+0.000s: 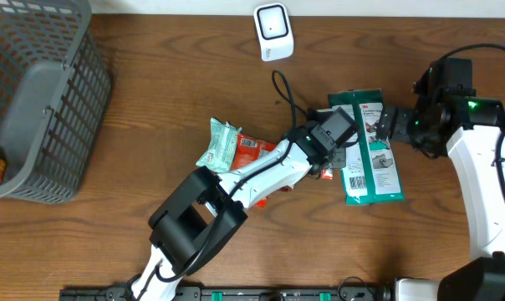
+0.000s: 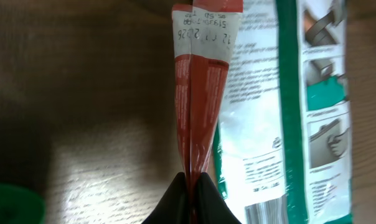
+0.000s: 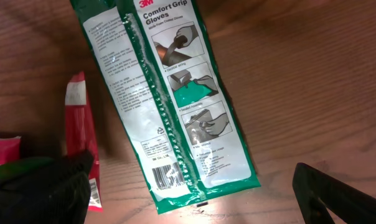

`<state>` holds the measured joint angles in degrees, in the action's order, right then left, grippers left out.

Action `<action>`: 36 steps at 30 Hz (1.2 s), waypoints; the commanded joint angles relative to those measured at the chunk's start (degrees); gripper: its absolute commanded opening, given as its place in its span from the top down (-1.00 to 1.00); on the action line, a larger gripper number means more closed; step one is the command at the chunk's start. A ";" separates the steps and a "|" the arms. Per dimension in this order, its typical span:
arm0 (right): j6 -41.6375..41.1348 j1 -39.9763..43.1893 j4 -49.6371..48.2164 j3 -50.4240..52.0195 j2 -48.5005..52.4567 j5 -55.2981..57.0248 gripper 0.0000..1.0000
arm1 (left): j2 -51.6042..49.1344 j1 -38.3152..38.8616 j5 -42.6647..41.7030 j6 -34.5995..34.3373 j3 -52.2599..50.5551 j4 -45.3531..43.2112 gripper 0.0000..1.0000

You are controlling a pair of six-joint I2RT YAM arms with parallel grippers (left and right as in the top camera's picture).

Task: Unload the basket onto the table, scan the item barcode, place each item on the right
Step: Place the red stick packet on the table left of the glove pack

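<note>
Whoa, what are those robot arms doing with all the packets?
The left gripper is pinched shut on a thin red packet, right beside a green glove pack lying flat on the table. The right gripper hangs open above the glove pack, holding nothing. A small white device, probably the scanner, sits at the far edge of the table, and neither packet is near it yet. A grey basket stands off to one side.

One grey basket (image 1: 77,92) at far left. One white scanner (image 1: 272,32) at far centre. One green glove pack (image 1: 376,167) at right. One mint packet (image 1: 217,144) at centre, one red packet (image 1: 251,151) beside it, and a second red packet (image 2: 199,93) just left of the glove pack.
</note>
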<state>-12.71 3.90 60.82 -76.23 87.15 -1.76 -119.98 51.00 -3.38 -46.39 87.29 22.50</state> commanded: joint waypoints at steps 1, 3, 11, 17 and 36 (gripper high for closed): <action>0.76 0.13 0.09 0.24 0.17 -0.24 -0.99 | 0.02 -0.20 1.51 -0.22 0.63 -0.33 0.85; 0.76 0.13 0.09 0.24 0.17 -0.24 -0.98 | 0.02 -0.20 1.53 -0.22 0.63 -0.33 0.84; 0.76 0.13 0.09 0.24 0.17 -0.24 -0.99 | 0.02 -0.24 6.10 -1.03 0.63 -0.26 0.84; 0.76 0.13 0.09 0.24 0.17 -0.24 -0.99 | 0.02 -0.17 8.57 -3.91 0.63 -0.13 0.84; 0.79 0.13 0.09 0.24 0.17 -0.24 -0.99 | 5.62 -0.33 9.97 8.94 0.94 -0.96 -0.36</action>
<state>-12.71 3.90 60.82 -76.23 87.18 -1.76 -119.57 51.00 4.05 -44.45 87.29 21.91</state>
